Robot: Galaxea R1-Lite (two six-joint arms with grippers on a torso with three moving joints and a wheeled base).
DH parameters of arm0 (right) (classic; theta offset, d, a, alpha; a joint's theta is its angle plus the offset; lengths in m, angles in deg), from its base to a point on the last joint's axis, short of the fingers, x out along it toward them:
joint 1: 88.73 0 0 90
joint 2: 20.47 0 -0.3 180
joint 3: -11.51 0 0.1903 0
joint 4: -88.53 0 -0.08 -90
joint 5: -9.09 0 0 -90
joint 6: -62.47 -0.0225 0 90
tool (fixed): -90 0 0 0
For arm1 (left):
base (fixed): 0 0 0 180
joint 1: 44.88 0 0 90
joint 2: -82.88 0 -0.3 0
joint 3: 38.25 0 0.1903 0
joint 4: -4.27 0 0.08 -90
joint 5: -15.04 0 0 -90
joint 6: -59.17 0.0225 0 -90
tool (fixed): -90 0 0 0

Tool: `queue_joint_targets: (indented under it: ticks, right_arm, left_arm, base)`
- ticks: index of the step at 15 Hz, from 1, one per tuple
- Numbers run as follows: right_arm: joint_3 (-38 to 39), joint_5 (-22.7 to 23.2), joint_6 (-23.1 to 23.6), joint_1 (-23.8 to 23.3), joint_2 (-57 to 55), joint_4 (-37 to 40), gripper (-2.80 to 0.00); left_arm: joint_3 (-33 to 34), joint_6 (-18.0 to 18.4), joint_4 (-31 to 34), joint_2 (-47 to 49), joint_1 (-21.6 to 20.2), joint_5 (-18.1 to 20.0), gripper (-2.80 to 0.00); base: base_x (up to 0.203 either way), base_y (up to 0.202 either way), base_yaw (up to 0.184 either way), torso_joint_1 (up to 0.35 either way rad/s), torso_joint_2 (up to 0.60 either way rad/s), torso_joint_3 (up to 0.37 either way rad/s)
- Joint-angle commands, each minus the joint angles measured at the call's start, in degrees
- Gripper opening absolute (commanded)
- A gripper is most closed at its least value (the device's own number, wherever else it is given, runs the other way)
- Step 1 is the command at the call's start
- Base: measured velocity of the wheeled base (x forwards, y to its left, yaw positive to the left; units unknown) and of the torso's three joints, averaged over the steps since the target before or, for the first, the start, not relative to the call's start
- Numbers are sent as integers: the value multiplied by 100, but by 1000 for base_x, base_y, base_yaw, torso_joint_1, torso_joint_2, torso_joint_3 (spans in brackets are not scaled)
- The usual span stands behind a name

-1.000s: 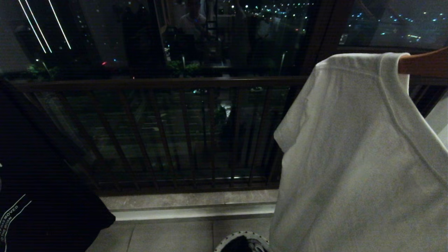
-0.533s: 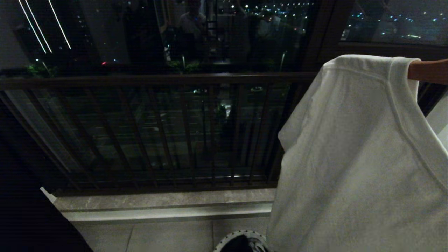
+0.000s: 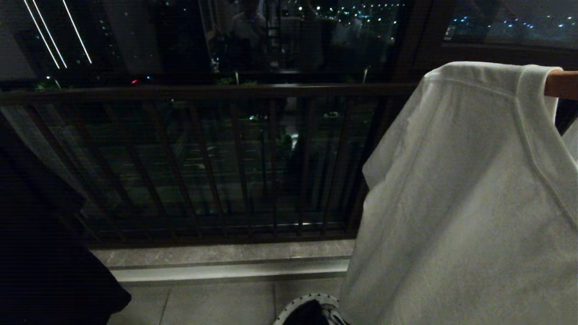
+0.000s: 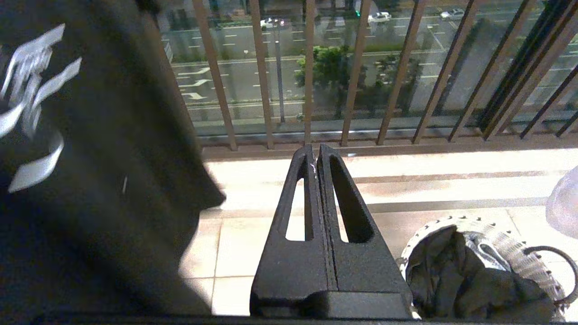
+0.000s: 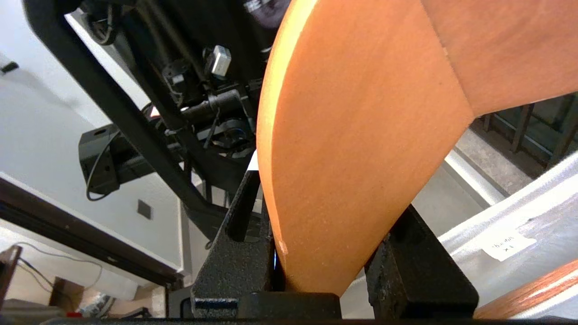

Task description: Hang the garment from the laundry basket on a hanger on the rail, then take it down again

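Now the right gripper point(image 5: 316, 253) clamps its jaws on the wooden hanger point(image 5: 361, 135) bearing the white T-shirt point(image 3: 460, 203); left gripper point(image 4: 316, 155) jaws pressed together.

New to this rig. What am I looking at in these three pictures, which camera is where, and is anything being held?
It is a two-armed robot on a balcony at night. The head camera looks forward at the railing; a white T-shirt hangs on a wooden hanger. The right wrist camera sits behind the right gripper, whose jaws clamp that hanger. The left wrist camera shows the left gripper, shut and empty. On the floor stands the laundry basket holding dark cloth. A black garment hangs on the left.
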Motion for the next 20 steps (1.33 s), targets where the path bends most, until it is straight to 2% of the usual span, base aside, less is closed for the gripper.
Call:
queue_joint_targets:
  ticks: [1,9,11,15,20]
  right_arm:
    - [-5,26,6,2,25,9,-280]
    - [-14,12,6,2,128,-114,-280]
    - [4,-72,11,2,121,-346,-280]
    - [3,-149,15,2,93,-748,-280]
    - [-84,-206,24,2,55,-799,-280]
  left_arm:
    - [9,6,-4,-11,-1,-4,-280]
    - [17,-3,-4,-11,-1,-4,-280]
    - [9,0,-4,-11,-10,-4,-280]
    - [15,2,-4,-11,-1,-4,-280]
    - [9,-2,-4,-11,-1,-4,-280]
  base:
    - [0,0,0,-129,303,185]
    - [0,0,0,-139,342,203]
    - [0,0,0,-150,380,229]
    - [0,0,0,-191,508,309]
    - [0,0,0,-187,533,346]
